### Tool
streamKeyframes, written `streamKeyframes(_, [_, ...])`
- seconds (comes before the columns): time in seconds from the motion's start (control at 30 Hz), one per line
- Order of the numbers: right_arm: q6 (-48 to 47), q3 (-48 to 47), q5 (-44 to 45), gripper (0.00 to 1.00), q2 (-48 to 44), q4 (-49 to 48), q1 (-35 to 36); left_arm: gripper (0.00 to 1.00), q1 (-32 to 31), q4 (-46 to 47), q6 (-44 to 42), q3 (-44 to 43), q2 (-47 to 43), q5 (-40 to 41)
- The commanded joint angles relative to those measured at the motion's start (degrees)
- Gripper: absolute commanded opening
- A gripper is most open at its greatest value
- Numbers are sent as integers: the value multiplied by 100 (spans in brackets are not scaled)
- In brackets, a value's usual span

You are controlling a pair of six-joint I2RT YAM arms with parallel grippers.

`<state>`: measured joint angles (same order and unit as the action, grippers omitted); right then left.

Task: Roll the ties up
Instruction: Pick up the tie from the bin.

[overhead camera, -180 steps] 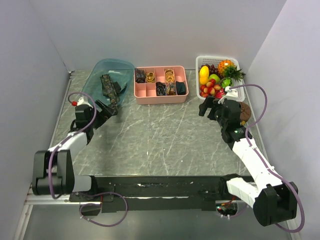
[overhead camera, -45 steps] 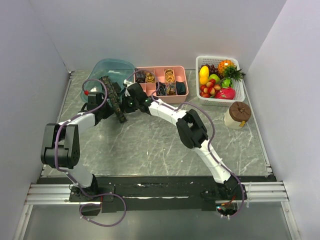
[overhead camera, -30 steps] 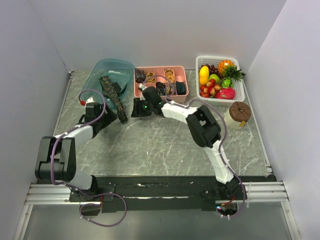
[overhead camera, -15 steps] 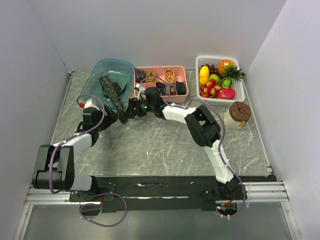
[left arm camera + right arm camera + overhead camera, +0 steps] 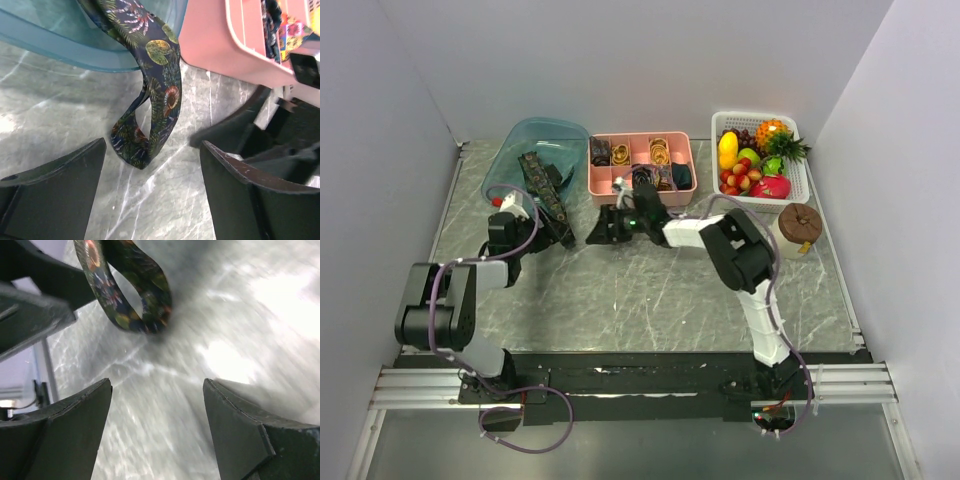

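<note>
A dark tie [image 5: 548,195] with a leafy, flowered print hangs out of the teal bowl [image 5: 520,150] onto the table. Its lower end [image 5: 137,142] lies folded into a loop [image 5: 131,295] on the marble. My left gripper [image 5: 545,238] is open just short of that end, with nothing between its fingers [image 5: 60,170]. My right gripper [image 5: 595,230] faces it from the right, open and empty, a short way from the loop. Several rolled ties [image 5: 642,178] sit in the pink divided tray [image 5: 638,199].
The pink tray's wall [image 5: 220,45] stands close behind the tie's end. A white basket [image 5: 800,180] of fruit and a brown-lidded jar [image 5: 795,230] stand at the far right. The side wall runs along the left of the table.
My right gripper has come down and in from the right toward the tie. The tie's end stays looped on the table, and the left gripper has closed in on it slightly.
</note>
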<state>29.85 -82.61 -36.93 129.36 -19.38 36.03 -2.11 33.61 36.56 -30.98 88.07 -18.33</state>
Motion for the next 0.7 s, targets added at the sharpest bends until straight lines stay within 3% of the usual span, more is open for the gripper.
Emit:
streamKeyframes(0.0, [249,726,-218,82,-1052,-865,-377,81,18,367,-306,-575,324,-338])
streamKeyframes(0.3, [100,1291,-280,82,-1633,-778,-465,70,9,279,-421,-1032,667,-470])
streamKeyframes(0.5, [-5,1326,-280,82,-1756,-612,-465,50,-61,59,-412,-1428,1045,-611])
streamKeyframes(0.63, [-84,1361,-280,82,-1853,-523,-465,23,-88,111,-369,-1472,1098,-707])
streamKeyframes(0.67, [-93,1370,-289,82,-1888,-515,-483,21,-88,129,-368,-1481,1089,-733])
